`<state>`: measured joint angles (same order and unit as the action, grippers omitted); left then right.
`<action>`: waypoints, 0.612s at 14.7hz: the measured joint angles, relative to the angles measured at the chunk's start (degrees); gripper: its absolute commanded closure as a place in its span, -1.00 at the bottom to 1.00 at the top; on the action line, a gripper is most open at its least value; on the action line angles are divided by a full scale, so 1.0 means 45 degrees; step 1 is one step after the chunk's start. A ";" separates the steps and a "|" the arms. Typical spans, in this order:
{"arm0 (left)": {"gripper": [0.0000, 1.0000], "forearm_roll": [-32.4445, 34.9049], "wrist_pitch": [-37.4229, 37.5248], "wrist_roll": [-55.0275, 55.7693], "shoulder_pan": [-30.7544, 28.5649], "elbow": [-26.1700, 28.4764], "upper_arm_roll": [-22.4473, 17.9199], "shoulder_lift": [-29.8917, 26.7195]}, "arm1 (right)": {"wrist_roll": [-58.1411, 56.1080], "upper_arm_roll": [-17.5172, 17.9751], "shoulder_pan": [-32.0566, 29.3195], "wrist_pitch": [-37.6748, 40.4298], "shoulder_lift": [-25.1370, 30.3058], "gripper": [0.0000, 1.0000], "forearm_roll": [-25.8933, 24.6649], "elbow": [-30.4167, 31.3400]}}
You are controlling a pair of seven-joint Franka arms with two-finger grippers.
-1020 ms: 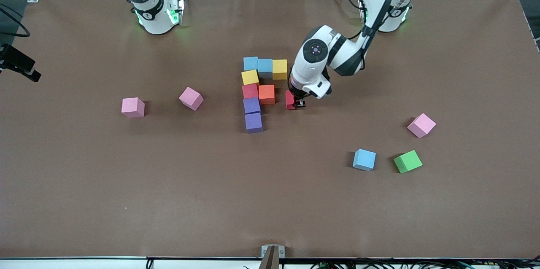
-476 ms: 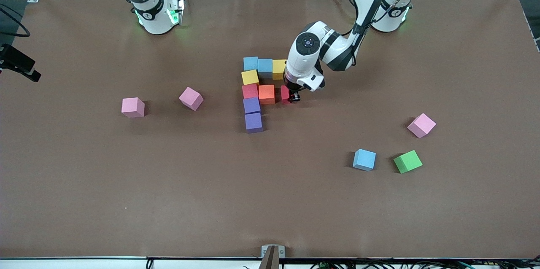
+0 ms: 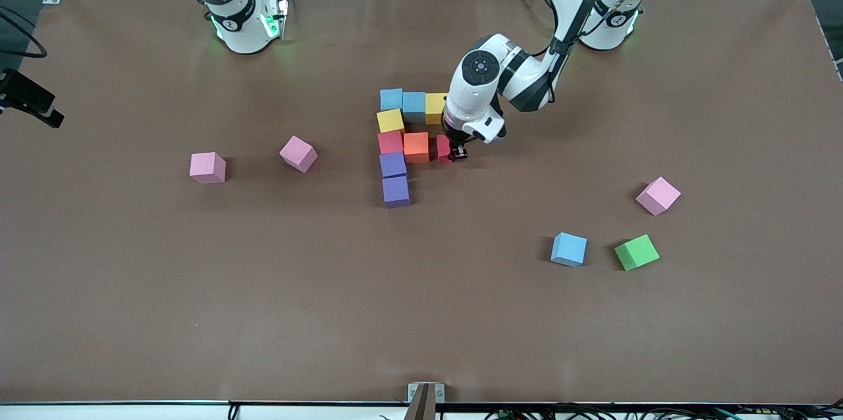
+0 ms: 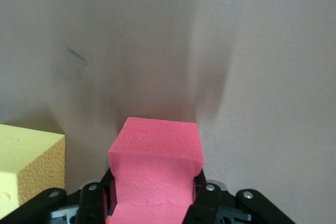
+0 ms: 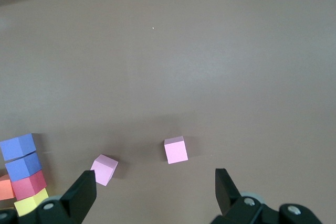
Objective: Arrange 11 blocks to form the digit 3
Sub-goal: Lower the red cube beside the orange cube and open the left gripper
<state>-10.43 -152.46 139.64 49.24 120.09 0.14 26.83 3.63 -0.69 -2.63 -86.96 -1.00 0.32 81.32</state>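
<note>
I have the left tool (image 3: 459, 153) clamped on the second red block (image 3: 444, 149), just at three o'clock of the orange block (image 3: 416, 147), the right tool (image 5: 152, 192) waits open, leaving the loose light blue block (image 3: 569, 249) and green block (image 3: 636, 252) unplaced

Left arm's wrist covers most of the red block (image 3: 444, 149) and a corner of the yellow block (image 3: 435, 108); right end effector (image 5: 152, 192) cut off at frame edge.

Red block (image 3: 444, 149); orange block (image 3: 416, 147); brown table (image 3: 263, 288); pink cubes (image 3: 207, 167).
</note>
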 measured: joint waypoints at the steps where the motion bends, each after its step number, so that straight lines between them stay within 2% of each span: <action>1: 0.86 0.0000 -0.0035 0.0000 0.0027 -0.0021 -0.0003 0.0027 | 0.0000 0.0000 0.0000 -0.0001 0.0000 -1.00 0.0000 0.0000; 9: 0.84 0.0034 -0.0096 0.0000 0.0183 -0.0303 -0.0006 0.0228 | 0.0000 0.0001 0.0000 -0.0099 0.0000 -1.00 0.0000 0.0000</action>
<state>-10.28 -152.90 139.64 50.07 118.72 0.12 27.85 3.63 -0.68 -2.63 -87.40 -1.00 0.32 81.32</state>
